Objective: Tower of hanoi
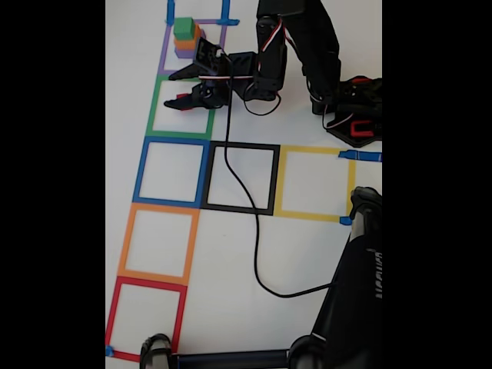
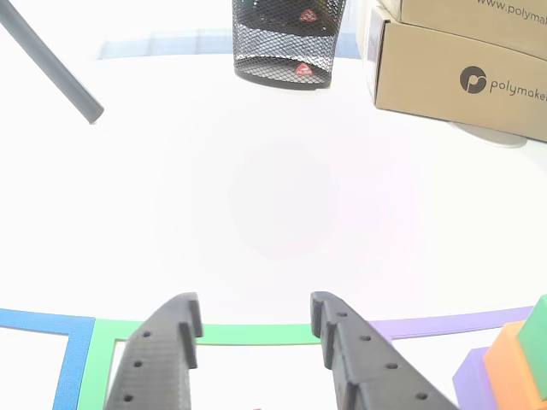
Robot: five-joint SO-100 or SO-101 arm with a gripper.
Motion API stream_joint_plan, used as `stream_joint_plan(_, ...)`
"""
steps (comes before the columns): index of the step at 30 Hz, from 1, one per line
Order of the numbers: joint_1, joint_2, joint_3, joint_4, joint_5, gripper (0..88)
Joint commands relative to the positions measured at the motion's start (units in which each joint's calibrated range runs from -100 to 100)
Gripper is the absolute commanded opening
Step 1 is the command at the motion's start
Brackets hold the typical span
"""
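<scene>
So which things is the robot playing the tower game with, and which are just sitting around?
For the game:
- green cube
- orange cube
- purple cube
- the hand, open beside the stack
- tape squares on the table, like the purple one

Just lying about:
- black mesh basket
- cardboard boxes
- grey rod
- black cable

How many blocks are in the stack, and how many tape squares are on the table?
Stacked cubes: 3 (green cube, orange cube, purple cube)
Tape squares: 7 (purple, green, blue, orange, red, black, yellow)
Total: 10
</scene>
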Motion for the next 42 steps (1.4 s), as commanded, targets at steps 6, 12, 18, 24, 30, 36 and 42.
stream_joint_plan(6, 5.87, -35.79, -1.73, 48.54, 0.72, 1.5)
stream_joint_plan(12, 8.36, -52.26, -19.10, 91.05, 0.72, 1.4)
stream_joint_plan(18, 11.24, -50.97, -51.46, 126.19, 0.72, 1.3)
stream_joint_plan(24, 16.71, -45.56, -78.92, 148.30, 0.72, 1.3)
stream_joint_plan(30, 21.88, -43.54, -90.73, 155.18, 0.72, 1.3)
stream_joint_plan(36, 24.28, -43.78, -88.37, 155.26, 0.72, 4.1)
stream_joint_plan(42, 30.99, -47.01, -74.19, 147.65, 0.72, 19.2)
